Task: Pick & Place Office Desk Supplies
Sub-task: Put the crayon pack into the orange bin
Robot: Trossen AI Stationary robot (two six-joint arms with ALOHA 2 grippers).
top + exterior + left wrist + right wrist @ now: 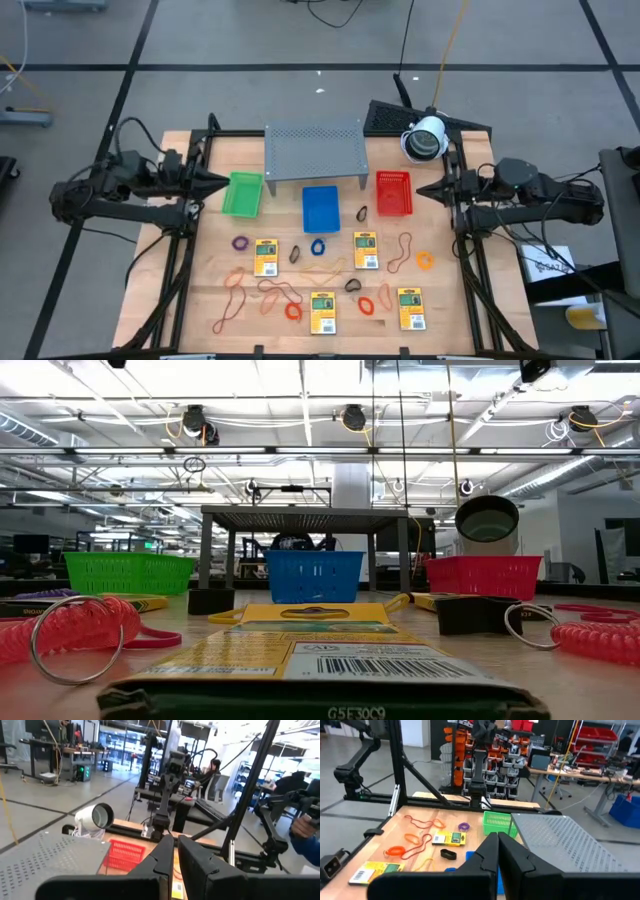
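Across the back half of the wooden bench (pixel 440 300) three plastic trays sit in a row beneath and beside a grey perforated shelf (pixel 314 148). Left of the shelf lies the green tray (pixel 242 194), in front of the shelf the blue tray (pixel 320 208), and right of it the red tray (pixel 393 193). From above, none of the three shows anything inside.

All the supplies lie loose on the bench, in front of the trays. Four yellow packets (pixel 265 257) are spread over the front half: one left of centre, one at (pixel 366 250) right of centre, and a front row at (pixel 322 313) and (pixel 411 308). Thin orange-red rubber bands (pixel 232 300) trail along the front left, with another loop (pixel 402 250) near the right. A purple ring (pixel 240 243) lies below the green tray, a blue ring (pixel 318 246) just below the blue tray, and an orange ring (pixel 425 260) toward the right edge. A dark clip (pixel 362 213) sits between the blue and red trays.

Beside the green tray, the left pincer (pixel 218 183) hangs with its fingers nearly together, holding nothing. Near the red tray, the right pincer (pixel 424 191) is fully closed and empty.
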